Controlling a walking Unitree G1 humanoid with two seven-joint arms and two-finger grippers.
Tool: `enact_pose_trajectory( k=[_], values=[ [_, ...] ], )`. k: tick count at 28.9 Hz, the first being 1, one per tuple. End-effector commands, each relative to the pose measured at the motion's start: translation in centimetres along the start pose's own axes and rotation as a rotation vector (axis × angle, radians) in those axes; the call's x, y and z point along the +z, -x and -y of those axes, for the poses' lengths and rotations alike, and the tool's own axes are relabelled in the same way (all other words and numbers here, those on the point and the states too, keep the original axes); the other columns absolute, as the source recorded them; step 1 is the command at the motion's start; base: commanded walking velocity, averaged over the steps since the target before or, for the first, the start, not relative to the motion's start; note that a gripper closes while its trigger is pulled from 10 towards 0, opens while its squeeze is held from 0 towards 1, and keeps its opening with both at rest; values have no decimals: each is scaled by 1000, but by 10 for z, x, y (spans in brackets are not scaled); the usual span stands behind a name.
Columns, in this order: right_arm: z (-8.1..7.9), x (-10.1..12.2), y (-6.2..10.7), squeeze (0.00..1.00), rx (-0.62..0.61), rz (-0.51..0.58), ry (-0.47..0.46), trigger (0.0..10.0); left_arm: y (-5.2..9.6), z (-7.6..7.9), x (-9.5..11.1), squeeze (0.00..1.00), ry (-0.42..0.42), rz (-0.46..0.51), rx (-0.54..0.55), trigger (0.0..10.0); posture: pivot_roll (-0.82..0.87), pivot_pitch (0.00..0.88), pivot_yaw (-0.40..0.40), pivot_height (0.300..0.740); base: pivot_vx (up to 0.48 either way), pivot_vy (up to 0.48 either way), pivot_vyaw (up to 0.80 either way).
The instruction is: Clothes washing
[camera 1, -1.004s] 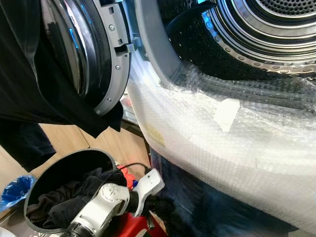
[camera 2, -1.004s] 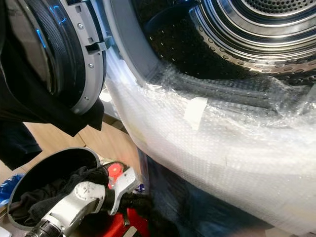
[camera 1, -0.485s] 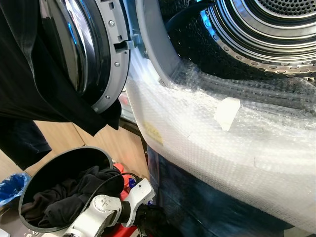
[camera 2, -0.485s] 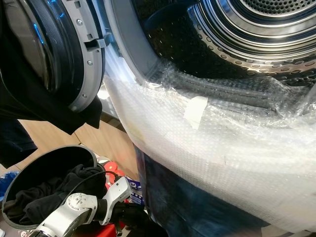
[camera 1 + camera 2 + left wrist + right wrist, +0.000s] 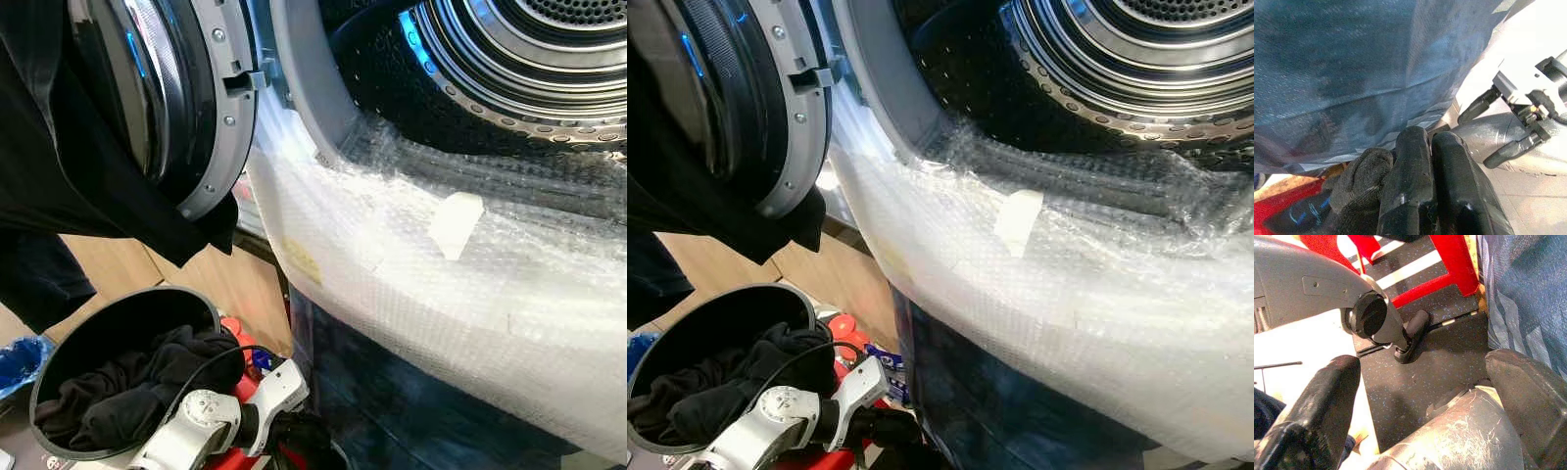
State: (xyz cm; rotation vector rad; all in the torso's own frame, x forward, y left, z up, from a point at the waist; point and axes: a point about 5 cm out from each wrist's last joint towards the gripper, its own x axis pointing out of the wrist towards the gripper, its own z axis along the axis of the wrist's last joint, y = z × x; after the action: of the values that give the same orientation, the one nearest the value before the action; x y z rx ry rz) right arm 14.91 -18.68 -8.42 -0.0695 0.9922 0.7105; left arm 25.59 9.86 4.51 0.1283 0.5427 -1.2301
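The washing machine's drum (image 5: 509, 59) stands open at the upper right, its door (image 5: 196, 98) swung to the left. A black garment (image 5: 78, 176) hangs over the door. At the lower left, a grey round basket (image 5: 59, 362) holds dark clothes (image 5: 118, 392). My left gripper (image 5: 294, 436) reaches low beside the basket, in front of the machine. Seen from the left wrist, the left gripper (image 5: 1430, 134) is shut, with a dark cloth (image 5: 1359, 181) bunched against one finger. My right gripper (image 5: 1420, 362) hangs open near the floor, nothing between its fingers.
Bubble wrap (image 5: 441, 284) covers the machine's front lip, with blue sheeting (image 5: 392, 401) below it. A red frame (image 5: 1449, 264) stands on the dark speckled floor (image 5: 1415, 396). A blue bag (image 5: 15, 352) lies left of the basket, in front of wooden panels (image 5: 245, 284).
My left arm has dropped slightly lower, still beside the basket. The head view has shifted slightly.
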Motion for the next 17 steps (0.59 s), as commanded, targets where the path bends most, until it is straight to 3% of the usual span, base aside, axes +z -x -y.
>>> enact_pose_trajectory(
  k=[1, 9, 17],
  values=[
    [0, 12, -1, 0, 25, 79, -4, 10000, 1, 2, -2, 0, -22, -20, -13, 0, 49, 108, 117, 740, 0, 0, 0],
    [11, 41, 2, 0, -8, 247, -42, 10000, -2, 6, -5, 0, -46, -33, -29, 0, 55, 114, 112, 740, 0, 0, 0],
    [7, 55, 1, 0, 94, 289, -24, 10000, -3, 3, 7, 0, -74, -4, -29, 0, 50, 128, 117, 740, 0, 0, 0]
  ],
)
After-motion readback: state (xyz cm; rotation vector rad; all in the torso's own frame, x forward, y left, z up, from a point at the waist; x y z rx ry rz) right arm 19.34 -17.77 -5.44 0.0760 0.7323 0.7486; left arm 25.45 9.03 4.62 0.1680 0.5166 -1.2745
